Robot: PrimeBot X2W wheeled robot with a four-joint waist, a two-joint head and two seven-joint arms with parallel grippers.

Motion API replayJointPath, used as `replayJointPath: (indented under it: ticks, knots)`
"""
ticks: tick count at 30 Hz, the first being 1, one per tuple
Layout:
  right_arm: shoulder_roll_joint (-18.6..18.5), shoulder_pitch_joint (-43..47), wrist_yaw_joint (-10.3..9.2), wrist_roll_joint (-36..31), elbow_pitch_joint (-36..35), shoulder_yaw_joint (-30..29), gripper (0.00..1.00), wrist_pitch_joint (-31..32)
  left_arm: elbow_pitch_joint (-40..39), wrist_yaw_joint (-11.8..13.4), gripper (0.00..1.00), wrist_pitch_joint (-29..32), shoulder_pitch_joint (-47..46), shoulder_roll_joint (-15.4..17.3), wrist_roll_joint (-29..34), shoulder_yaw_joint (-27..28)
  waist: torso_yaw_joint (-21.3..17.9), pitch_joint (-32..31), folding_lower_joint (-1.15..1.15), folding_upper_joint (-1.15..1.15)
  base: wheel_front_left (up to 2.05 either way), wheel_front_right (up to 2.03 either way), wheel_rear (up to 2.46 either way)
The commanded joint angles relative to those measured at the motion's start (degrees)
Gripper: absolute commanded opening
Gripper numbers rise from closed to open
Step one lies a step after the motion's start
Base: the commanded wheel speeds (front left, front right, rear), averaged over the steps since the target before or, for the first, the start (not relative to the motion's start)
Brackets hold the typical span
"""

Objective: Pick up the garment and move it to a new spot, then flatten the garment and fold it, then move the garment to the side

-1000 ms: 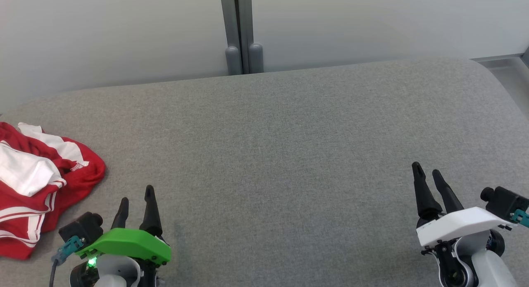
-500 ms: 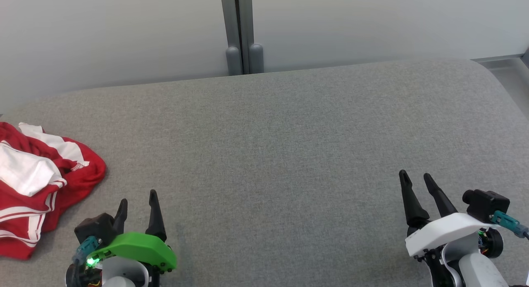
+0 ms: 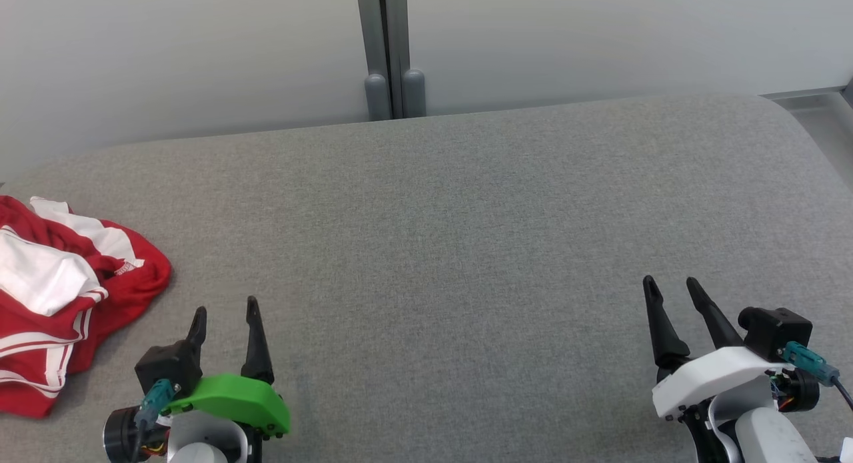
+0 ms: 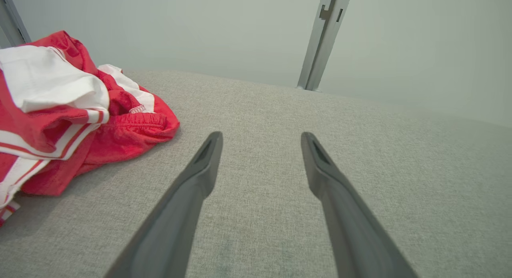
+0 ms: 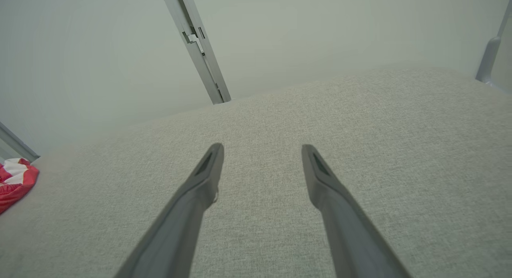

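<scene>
Nothing done yet: garment (image 3: 60,296) lies crumpled on counter (image 3: 433,236), far left; my left pincer (image 3: 226,305) and right pincer (image 3: 670,280) both spread, empty; pick-up, flattening, folding remain.

No lettering, number or brand is showing clearly enough to read. The only candidate is sitting on the garment (image 3: 60,303), which is lying at the far left of the grey surface (image 3: 466,250) - a small white mark (image 3: 124,270) on the red cloth near its right edge. In the head view it is coming through as a pale smear, and in the left wrist view it is appearing as a faint stitched outline - no letters are making themselves out in either.
</scene>
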Motion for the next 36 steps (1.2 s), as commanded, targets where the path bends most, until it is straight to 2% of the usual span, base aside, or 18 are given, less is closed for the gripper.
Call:
replayJointPath:
  ticks: [1,13,21,27,36]
  knots:
    - [-0.1,-1.2,0.03,-1.3,-0.4,-0.4,1.0,-0.6,-0.6,-0.5,1.0,-0.6,0.0,0.1,1.7,-0.4,0.0,0.0,0.0,0.0,0.0,0.0,0.0]
    - [0.2,0.3,0.02,-8.0,-1.8,-0.8,1.0,-2.2,-0.7,-0.2,1.0,-2.1,1.8,-0.2,8.2,-1.1,1.5,0.2,0.0,0.0,0.0,0.0,0.0]
    - [0.3,1.0,0.02,-11.3,-0.3,0.5,1.0,-3.0,0.4,-0.2,1.0,-3.0,2.6,-0.9,11.2,-0.3,4.9,0.7,0.0,0.0,0.0,0.0,0.0]
    - [0.3,0.6,0.02,-13.2,0.1,1.9,1.0,-3.7,1.4,-0.3,1.0,-3.6,3.0,-1.5,13.5,0.4,10.5,1.2,0.0,0.0,0.0,0.0,0.0]
    - [0.2,0.3,0.01,-16.0,0.8,4.4,1.0,-4.6,2.5,-0.6,1.0,-4.6,4.1,-1.8,17.2,2.4,21.7,1.6,0.0,0.0,0.0,0.0,0.0]
